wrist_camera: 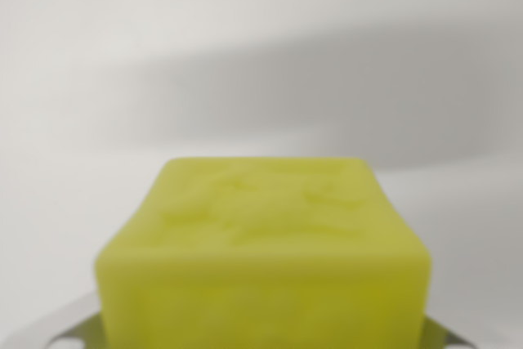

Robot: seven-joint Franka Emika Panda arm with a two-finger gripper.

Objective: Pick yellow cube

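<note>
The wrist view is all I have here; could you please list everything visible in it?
yellow cube: one, yellow-green, bottom centre of the wrist view, very close to the camera and blurred.
surface: one, plain white-grey, fills the background, with a soft grey shadow band across the middle.
end effector: metallic grey parts showing at the bottom edge on both sides of the cube; fingertips are hidden, so whether it grips the cube cannot be told.
</note>
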